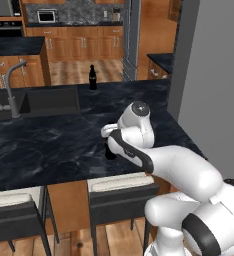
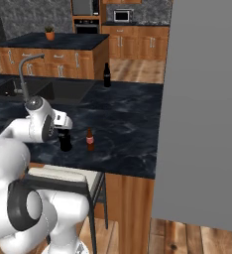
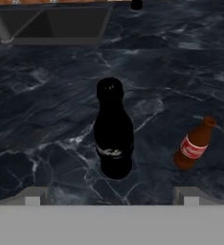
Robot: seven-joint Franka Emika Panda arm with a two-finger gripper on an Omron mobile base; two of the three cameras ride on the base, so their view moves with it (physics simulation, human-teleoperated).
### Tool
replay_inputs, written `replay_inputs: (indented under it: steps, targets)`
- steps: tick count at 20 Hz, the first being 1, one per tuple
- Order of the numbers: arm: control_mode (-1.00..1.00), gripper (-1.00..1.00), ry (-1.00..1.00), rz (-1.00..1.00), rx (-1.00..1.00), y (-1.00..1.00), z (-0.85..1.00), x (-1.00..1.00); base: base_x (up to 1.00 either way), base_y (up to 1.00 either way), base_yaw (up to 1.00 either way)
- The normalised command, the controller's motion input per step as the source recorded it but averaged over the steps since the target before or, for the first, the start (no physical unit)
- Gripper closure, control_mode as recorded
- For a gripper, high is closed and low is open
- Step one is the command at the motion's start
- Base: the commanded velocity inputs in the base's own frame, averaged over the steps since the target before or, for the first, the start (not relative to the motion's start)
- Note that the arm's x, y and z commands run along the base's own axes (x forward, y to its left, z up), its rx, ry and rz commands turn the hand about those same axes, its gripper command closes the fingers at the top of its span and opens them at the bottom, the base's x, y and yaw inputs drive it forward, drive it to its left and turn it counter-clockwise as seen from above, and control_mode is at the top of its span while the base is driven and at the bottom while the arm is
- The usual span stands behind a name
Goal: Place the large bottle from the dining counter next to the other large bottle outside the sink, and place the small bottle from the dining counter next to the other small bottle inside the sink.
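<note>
On the dining counter (image 1: 44, 145), a large black bottle (image 3: 114, 131) stands upright in the hand view. My gripper (image 3: 111, 198) is open just short of it, its fingertips (image 3: 35, 196) spread wider than the bottle. In the right base view my gripper (image 2: 64, 132) hovers over this bottle (image 2: 65, 143). The small amber bottle (image 3: 194, 144) with a red and white label stands to its right, also seen as the small bottle (image 2: 89, 139). The other large bottle (image 1: 92, 77) stands at the counter's far edge, right of the black sink (image 1: 49, 100). The pale small bottle is out of view.
A grey gooseneck faucet (image 1: 11, 90) rises at the sink's left. Two stools (image 1: 121, 192) stand under the counter's near edge. A tall grey wall (image 2: 202, 109) closes off the right side. Wooden cabinets (image 1: 79, 45) line the far kitchen.
</note>
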Motion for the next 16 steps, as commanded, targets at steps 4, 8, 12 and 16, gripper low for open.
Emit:
replay_inputs:
  steps: [4, 8, 12, 16]
  targets:
    - [-1.00, -1.00, 0.00, 0.00, 0.00, 0.00, -0.12, 0.21, 0.00, 0.00, 0.00]
    - [-1.00, -1.00, 0.00, 0.00, 0.00, 0.00, -0.11, 0.19, 0.00, 0.00, 0.00]
    - [-1.00, -1.00, 0.00, 0.00, 0.00, 0.02, -0.12, 0.19, 0.00, 0.00, 0.00]
    - [-1.00, -1.00, 0.00, 0.00, 0.00, 0.06, -0.08, 0.20, 0.00, 0.00, 0.00]
